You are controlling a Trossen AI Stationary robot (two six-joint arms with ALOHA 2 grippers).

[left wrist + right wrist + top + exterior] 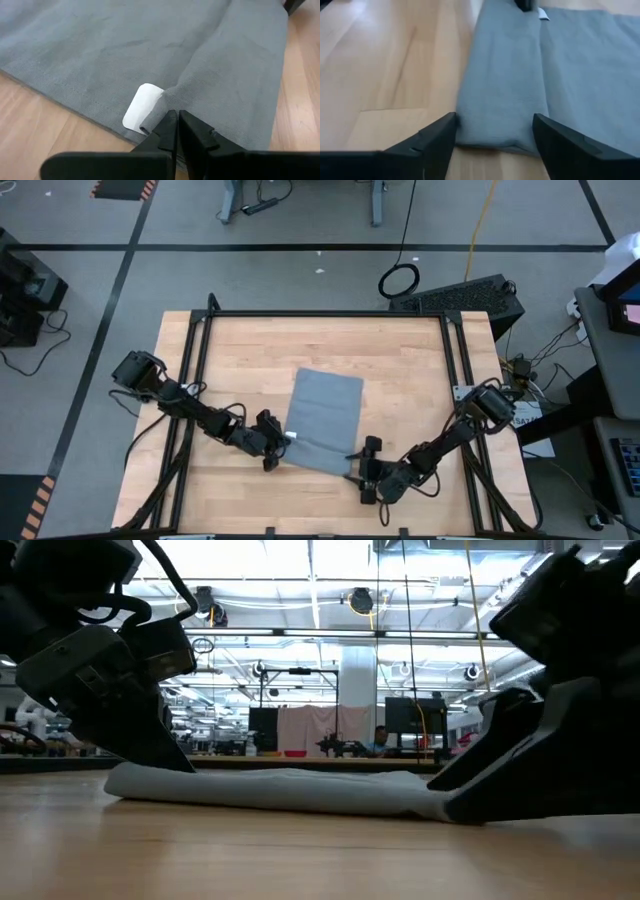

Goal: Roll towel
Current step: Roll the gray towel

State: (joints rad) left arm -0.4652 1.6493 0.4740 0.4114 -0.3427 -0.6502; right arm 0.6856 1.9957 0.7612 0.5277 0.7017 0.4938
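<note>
With the first fold of the towel laid on the desk, the left pincer pinches the tagged end while the right pincer gapes wide at the other, so the next move looks like re-gripping to roll further.

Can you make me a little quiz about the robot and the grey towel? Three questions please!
1. True or false: the towel lies on the wooden table.
2. Which gripper has its jaws shut on the towel's edge? A) left gripper B) right gripper
3. Fill in: the small tag at the towel's edge is ____ in colour.

Key:
1. True.
2. A. The left one pinches the edge beside the tag; the right one stands open around the folded end, not squeezing it.
3. White.
</note>
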